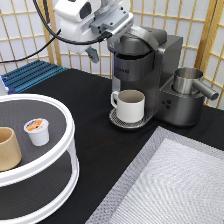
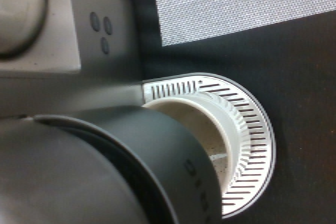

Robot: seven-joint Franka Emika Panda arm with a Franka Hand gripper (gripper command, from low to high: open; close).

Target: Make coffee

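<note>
Coffee pod (image 1: 37, 131) upright on upper tier of round white tray (image 1: 67, 125), exterior view's left, beside tan cup (image 1: 8, 148), untouched. Farther back, white mug (image 1: 130, 105) on drip grille (image 2: 251, 145) under dark coffee machine (image 1: 147, 72). At machine's top, gripper (image 1: 93, 53), holding nothing; fingers' spread impossible to tell.

Gripper (image 1: 94, 54) at the coffee machine (image 1: 145, 70), mug (image 1: 131, 105) parked on its tray, pod (image 1: 37, 131) seated on the white stand (image 1: 60, 160)
</note>
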